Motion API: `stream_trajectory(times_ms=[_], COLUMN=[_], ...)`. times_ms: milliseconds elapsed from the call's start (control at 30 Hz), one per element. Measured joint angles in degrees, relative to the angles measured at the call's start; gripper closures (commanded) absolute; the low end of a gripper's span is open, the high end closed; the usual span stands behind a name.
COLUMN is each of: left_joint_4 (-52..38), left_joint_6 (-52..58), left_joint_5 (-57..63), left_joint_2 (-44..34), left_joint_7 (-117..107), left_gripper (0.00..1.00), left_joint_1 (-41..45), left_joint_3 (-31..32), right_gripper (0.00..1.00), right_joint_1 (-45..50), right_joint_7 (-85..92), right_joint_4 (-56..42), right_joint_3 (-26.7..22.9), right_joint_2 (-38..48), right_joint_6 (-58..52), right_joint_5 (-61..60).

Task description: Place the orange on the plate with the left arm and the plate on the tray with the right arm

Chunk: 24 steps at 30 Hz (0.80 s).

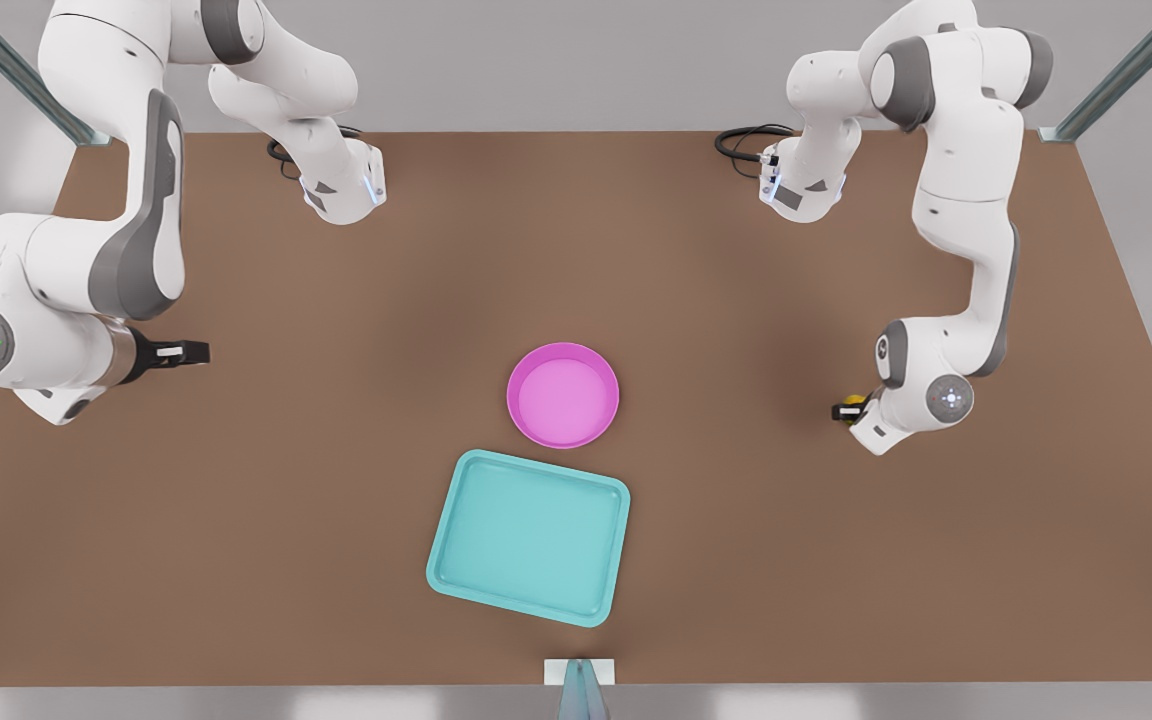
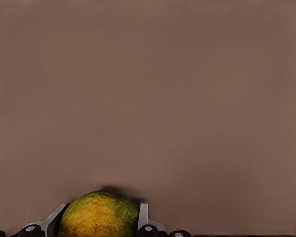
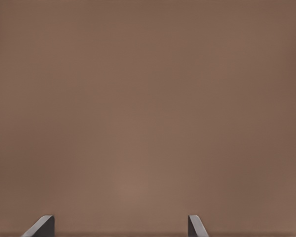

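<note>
The small yellow-orange orange (image 2: 98, 215) with a greenish patch sits between the fingers of my left gripper (image 2: 102, 213), which is shut on it. In the front view that gripper (image 1: 848, 410) is low over the table at the front view's right, with the orange (image 1: 856, 403) at its tip. The magenta plate (image 1: 563, 395) stands bare at mid-table, well to the front view's left of the orange. The turquoise tray (image 1: 529, 535) lies just in front of the plate, with nothing in it. My right gripper (image 1: 198, 352) waits at the front view's left, open (image 3: 120, 224) over bare table.
The brown table (image 1: 336, 560) reaches to all sides around the plate and tray. Both arm bases (image 1: 346, 190) stand at the far edge with black cables. Metal frame posts (image 1: 1116, 80) rise at the far corners. A small mount (image 1: 579, 680) sits at the near edge.
</note>
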<state>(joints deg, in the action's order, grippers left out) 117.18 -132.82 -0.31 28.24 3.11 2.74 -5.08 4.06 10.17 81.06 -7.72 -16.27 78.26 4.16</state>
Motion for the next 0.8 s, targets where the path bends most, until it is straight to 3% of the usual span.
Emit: stream_trajectory(times_ms=[67,133,300,467,500,533,633,700,800], left_joint_4=[-1.04,-8.14,-30.85,-37.91,-38.82,-39.90,-40.99,-41.11,-43.06], left_joint_6=[2.65,7.09,17.36,21.09,20.94,20.80,21.22,25.68,38.80], left_joint_5=[0.00,-0.19,-5.01,-8.01,-8.37,-8.79,-9.33,-9.57,-10.43], left_joint_2=[-2.60,-2.55,9.26,16.84,17.98,18.81,18.08,11.76,-1.63], left_joint_7=[-0.54,-2.33,-10.45,-19.72,-21.43,-23.02,-27.28,-29.04,-28.08], left_gripper=[0.41,0.41,0.41,0.40,0.36,0.00,0.00,0.00,0.00], left_joint_1=[1.29,11.43,35.63,42.56,42.69,42.75,42.74,42.30,40.72], left_joint_3=[0.89,1.68,2.68,4.88,5.20,5.35,5.27,0.60,-19.30], right_gripper=[0.00,0.00,0.00,0.00,0.00,0.00,0.00,0.00,0.00], right_joint_1=[-0.13,-0.14,-0.11,-0.19,-0.25,-0.28,-0.29,-0.21,3.38], right_joint_7=[0.10,0.18,0.36,0.49,0.52,0.54,0.59,0.62,0.06], right_joint_4=[0.00,0.00,0.00,0.00,0.00,0.00,0.01,0.05,0.59], right_joint_3=[0.00,0.00,0.00,0.01,0.00,0.00,0.00,0.00,0.26], right_joint_2=[-0.04,-0.05,-0.08,-0.14,-0.14,-0.14,-0.31,-0.46,-3.82], right_joint_6=[0.00,0.00,0.00,-0.01,-0.02,-0.03,-0.02,-0.04,0.44], right_joint_5=[0.00,0.00,0.00,0.00,0.00,0.00,-0.02,-0.06,-5.75])
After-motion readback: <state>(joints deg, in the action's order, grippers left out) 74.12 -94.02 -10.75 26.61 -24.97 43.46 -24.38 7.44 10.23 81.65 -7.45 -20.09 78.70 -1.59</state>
